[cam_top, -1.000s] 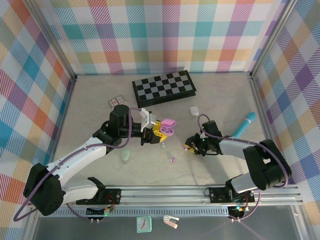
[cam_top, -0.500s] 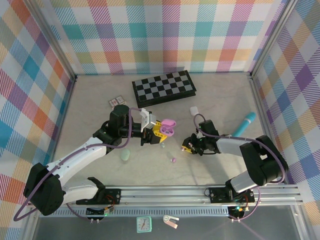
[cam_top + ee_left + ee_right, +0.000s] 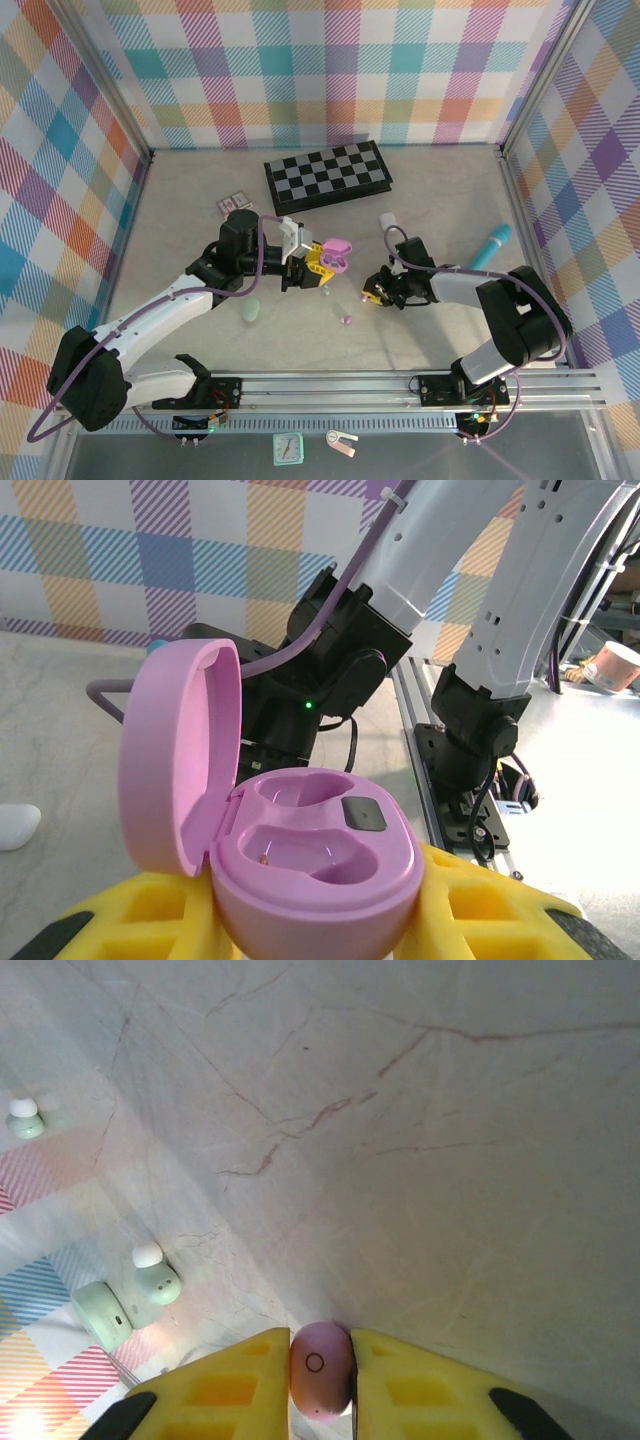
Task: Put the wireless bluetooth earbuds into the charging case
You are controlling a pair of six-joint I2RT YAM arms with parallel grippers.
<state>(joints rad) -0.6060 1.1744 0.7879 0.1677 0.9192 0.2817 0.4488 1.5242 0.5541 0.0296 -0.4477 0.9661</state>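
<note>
Earbud (image 3: 320, 1372) sits pinched in right gripper (image 3: 320, 1345); left gripper (image 3: 310, 920) holds open case (image 3: 320, 850)

lilac case (image 3: 318, 868) open; lilac earbud (image 3: 320, 1370) pinched.

Robot lab test cell: plaid-printed walls (image 3: 300, 60), aluminium frame posts (image 3: 103, 75), marble-look tabletop (image 3: 190, 190), arms' mounting rail (image 3: 330, 383) at near edge

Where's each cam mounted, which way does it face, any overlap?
Top external: high at near edge, looking down on table; left arm, right arm show.
Left wrist: on left arm, faces right arm; left hand holds open lilac case.
Right wrist: on right arm, faces table; right hand pinches lilac earbud.
Shared: top and left wrist both see the case.
</note>
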